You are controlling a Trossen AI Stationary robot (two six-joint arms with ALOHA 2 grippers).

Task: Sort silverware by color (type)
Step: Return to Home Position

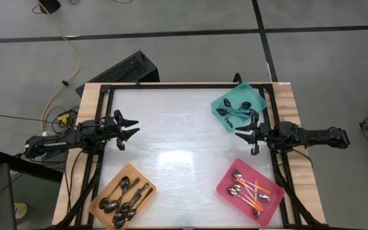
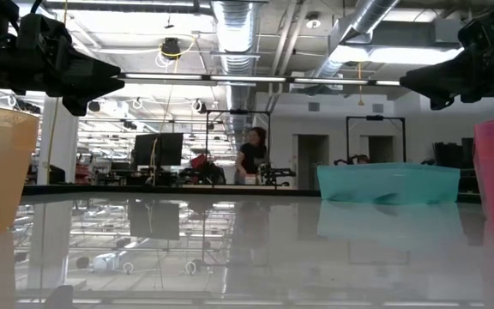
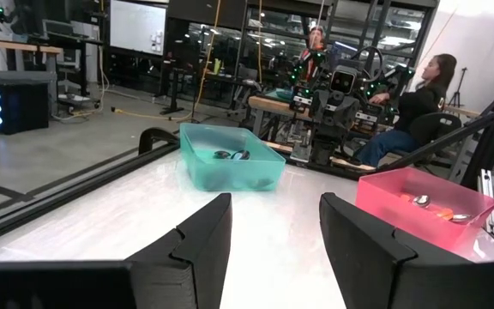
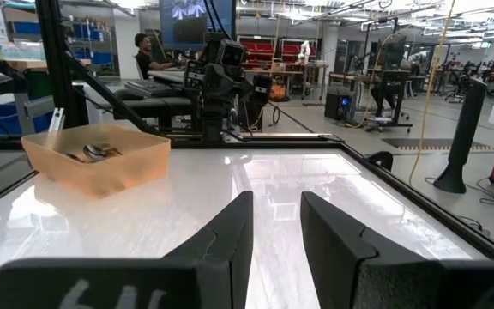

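Well apart from both jaws, spoons (image 1: 124, 190)

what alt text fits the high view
Spoons lie sorted in three trays on a white table: dark-handled in the orange tray, orange-handled in the pink tray, teal-handled in the teal tray. The left arm and right arm wait at opposite sides, jaws open.

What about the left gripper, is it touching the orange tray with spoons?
Apart. High view: white tabletop shows between the left gripper and the flat orange plastic tray.
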